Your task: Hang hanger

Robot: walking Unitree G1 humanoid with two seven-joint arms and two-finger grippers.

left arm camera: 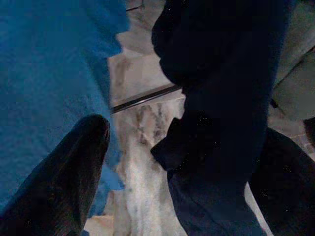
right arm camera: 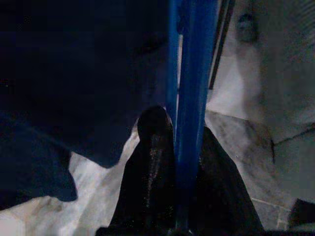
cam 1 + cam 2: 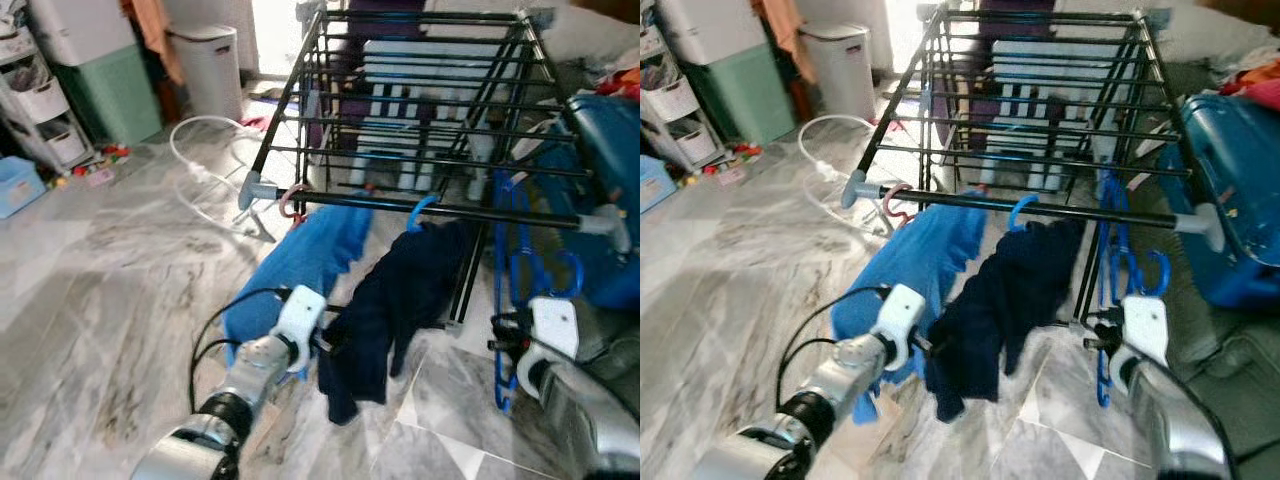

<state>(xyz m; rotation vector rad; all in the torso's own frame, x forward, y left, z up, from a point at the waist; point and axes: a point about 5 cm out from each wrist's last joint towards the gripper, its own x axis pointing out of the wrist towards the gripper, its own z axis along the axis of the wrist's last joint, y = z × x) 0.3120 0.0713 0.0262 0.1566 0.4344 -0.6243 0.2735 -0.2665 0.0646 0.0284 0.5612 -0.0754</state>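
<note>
- The right gripper (image 2: 179, 147) has its jaws clamped on the blue plastic hanger (image 3: 508, 300), gripping low on its frame so the hook end is left free to reach a rail. The hanger hangs upright by the rack's right front leg.
- The left gripper (image 1: 162, 162) has its jaws spread, one finger (image 1: 74, 172) beside the bright blue cloth garment (image 3: 300, 260) and the other behind the dark navy garment (image 3: 395, 300). It grips nothing, and I judge it is there to part or steady the clothes.
- Both garments drape from the front bar of the black metal drying rack (image 3: 420, 130), the light blue one on a pink hook (image 3: 290, 203) and the navy one on a blue hook (image 3: 420, 210), so the free stretch of bar lies to their right.
- Beyond stand a white lidded bin (image 3: 208, 65) and a white hose (image 3: 195, 150) on the marble floor (image 3: 110, 270).
</note>
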